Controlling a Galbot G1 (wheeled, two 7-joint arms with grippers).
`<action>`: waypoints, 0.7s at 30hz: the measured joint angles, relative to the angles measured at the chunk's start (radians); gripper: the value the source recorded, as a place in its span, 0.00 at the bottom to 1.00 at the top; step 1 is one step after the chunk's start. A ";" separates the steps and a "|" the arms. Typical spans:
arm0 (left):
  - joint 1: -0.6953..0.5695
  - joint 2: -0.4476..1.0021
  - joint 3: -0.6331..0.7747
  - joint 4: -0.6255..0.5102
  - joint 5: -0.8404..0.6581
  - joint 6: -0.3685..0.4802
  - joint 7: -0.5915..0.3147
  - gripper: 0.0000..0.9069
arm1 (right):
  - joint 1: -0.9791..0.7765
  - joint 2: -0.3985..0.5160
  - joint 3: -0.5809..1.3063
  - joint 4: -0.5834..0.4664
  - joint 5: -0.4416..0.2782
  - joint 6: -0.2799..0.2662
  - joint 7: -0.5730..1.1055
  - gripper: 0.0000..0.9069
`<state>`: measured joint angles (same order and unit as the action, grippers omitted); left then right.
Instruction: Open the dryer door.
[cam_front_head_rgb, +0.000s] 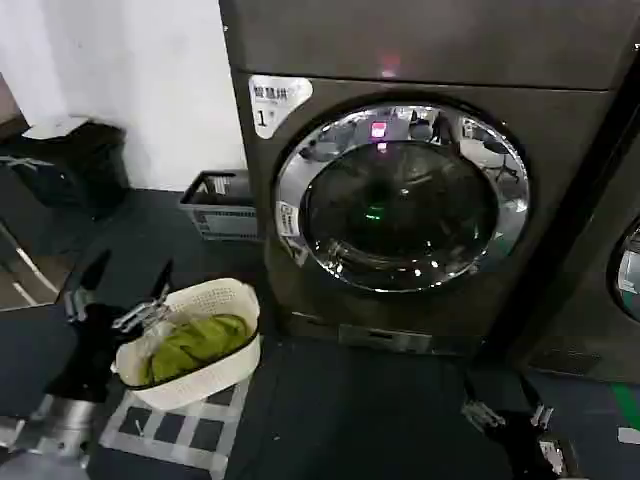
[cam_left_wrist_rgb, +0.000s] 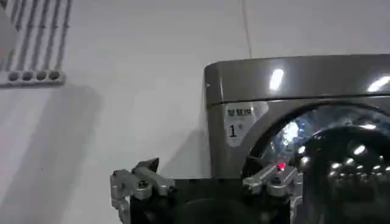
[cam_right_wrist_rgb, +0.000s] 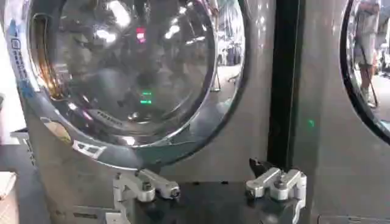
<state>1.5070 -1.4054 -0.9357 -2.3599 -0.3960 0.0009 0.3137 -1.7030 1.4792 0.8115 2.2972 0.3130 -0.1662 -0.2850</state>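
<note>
nearest, the left gripper (cam_front_head_rgb: 125, 290) is hanging fingers apart beside the white basket (cam_front_head_rgb: 190, 345) of green cloth; the right gripper (cam_front_head_rgb: 505, 400) is waiting low on the right, fingers apart, holding nothing. beyond, the dryer door (cam_front_head_rgb: 400, 197) is sitting shut on the machine. judging: approach the chrome rim squarely, pull along the hinge arc. open floor lies ahead; the neighbouring machine (cam_front_head_rgb: 600, 270) is crowding the right.

A laundry room, likely a shared or coin laundry: a large front-loading dryer (cam_front_head_rgb: 420, 190) bearing a white "1" sticker (cam_front_head_rgb: 275, 100) stands beside a neighbouring machine (cam_front_head_rgb: 615, 270), with a white laundry basket (cam_front_head_rgb: 195, 345) of green cloth (cam_front_head_rgb: 195, 345) on the dark floor (cam_front_head_rgb: 350, 420).
</note>
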 joint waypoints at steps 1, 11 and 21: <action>0.001 0.000 0.003 0.000 0.005 -0.002 0.004 1.00 | 0.014 -0.018 0.007 -0.001 0.010 -0.002 -0.022 1.00; 0.018 -0.001 0.008 -0.013 0.001 0.020 0.012 1.00 | 0.179 -0.267 -0.010 -0.071 0.169 -0.011 -0.115 1.00; 0.034 -0.007 -0.001 -0.030 -0.004 0.048 0.009 1.00 | 0.385 -0.488 -0.157 -0.165 0.281 -0.037 -0.142 1.00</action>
<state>1.5410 -1.4122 -0.9367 -2.3903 -0.3997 0.0485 0.3231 -1.3183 0.9907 0.6542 2.1320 0.5938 -0.2027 -0.4266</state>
